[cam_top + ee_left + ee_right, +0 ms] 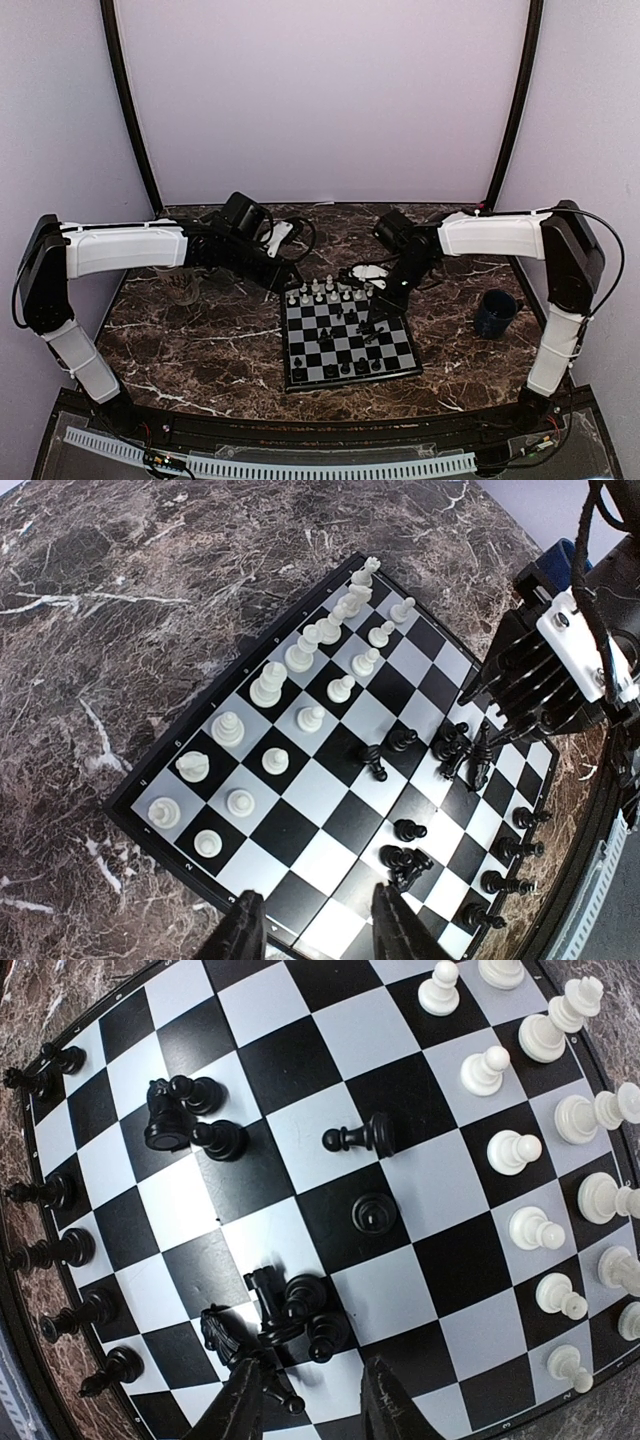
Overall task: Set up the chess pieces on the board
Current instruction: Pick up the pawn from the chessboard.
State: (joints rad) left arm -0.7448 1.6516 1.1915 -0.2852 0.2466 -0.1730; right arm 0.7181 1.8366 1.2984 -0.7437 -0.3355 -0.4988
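Your right gripper (312, 1370) is hanging low over the board (440, 1250) with its jaws apart and nothing clamped between them, and one finger is sitting just beside a heap of toppled black pieces (295, 1310) near the board's black side. Your left gripper (314, 895) is also standing parted and empty, and it is hovering over the board's left edge.

By my reading, you are sorting out the black army. The next move is asking you to single one figure out of that heap, close on it alone without dragging its neighbours, and stand it upright on its home square.

The white pieces (513, 1150) are standing in two tidy ranks along the board's far side. Black is looking half done: a row of figures (60, 1250) is lining the board's near edge, a second clump (185, 1120) is crowding just inside it, and one pawn (360, 1138) is lying on its side near the board's centre
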